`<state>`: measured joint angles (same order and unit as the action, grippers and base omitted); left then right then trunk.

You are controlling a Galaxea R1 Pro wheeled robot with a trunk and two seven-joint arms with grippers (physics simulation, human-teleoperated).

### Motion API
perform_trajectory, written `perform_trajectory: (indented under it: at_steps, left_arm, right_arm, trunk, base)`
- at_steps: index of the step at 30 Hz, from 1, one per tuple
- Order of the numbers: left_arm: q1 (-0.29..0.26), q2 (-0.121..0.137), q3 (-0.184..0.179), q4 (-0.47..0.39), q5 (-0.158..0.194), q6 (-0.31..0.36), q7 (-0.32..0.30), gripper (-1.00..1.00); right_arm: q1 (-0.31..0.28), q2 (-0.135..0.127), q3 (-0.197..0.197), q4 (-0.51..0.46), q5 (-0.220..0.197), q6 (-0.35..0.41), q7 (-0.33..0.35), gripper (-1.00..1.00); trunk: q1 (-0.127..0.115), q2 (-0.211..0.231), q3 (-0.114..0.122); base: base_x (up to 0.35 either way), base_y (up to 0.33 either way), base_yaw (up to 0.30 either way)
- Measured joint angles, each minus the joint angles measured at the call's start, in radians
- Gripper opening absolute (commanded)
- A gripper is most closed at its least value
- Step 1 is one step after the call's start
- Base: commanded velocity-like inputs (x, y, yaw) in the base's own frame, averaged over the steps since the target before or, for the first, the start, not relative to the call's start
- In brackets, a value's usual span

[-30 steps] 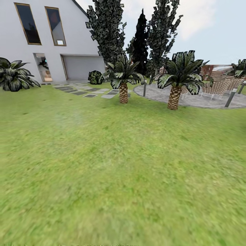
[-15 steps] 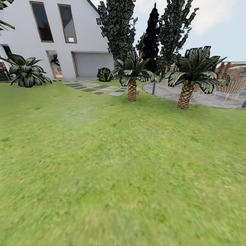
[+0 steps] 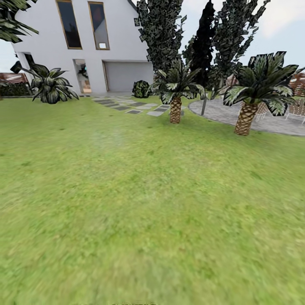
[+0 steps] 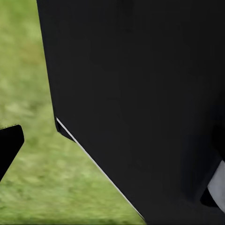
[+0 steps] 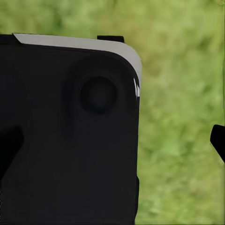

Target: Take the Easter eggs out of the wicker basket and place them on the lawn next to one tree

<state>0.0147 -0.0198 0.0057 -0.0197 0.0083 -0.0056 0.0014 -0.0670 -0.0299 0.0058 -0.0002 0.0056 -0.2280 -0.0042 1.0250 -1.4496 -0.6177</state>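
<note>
The lawn spreads out ahead of me as short mottled green grass in the head view. The three Easter eggs and the wicker basket are out of view, and so is the thick-trunked tree. In the left wrist view, my left gripper hangs over grass beside a black part of my own body, with one dark fingertip far out at the frame's edge. In the right wrist view, my right gripper has its fingertips spread wide apart. Nothing sits between them.
A white house with a garage door stands at the back left, and stepping stones lead to it. Two short palms edge a paved circle. Narrow dark trees rise behind, and a leafy shrub grows by the house.
The whole head view has slid to the right: the camera has turned left. More of the house's left side and the shrub now show.
</note>
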Motion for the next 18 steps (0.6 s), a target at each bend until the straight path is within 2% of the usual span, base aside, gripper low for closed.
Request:
perform_trajectory:
  at_steps: [18]
  left_arm:
    - [0.0, 0.0, 0.0, 0.0, 0.0, 0.0, 0.0, 1.0]
  right_arm:
    - [0.0, 0.001, 0.0, 0.001, -0.003, -0.013, 0.0, 1.0]
  trunk:
    - [0.0, 0.0, -0.022]
  base:
    - [0.0, 0.0, 0.214]
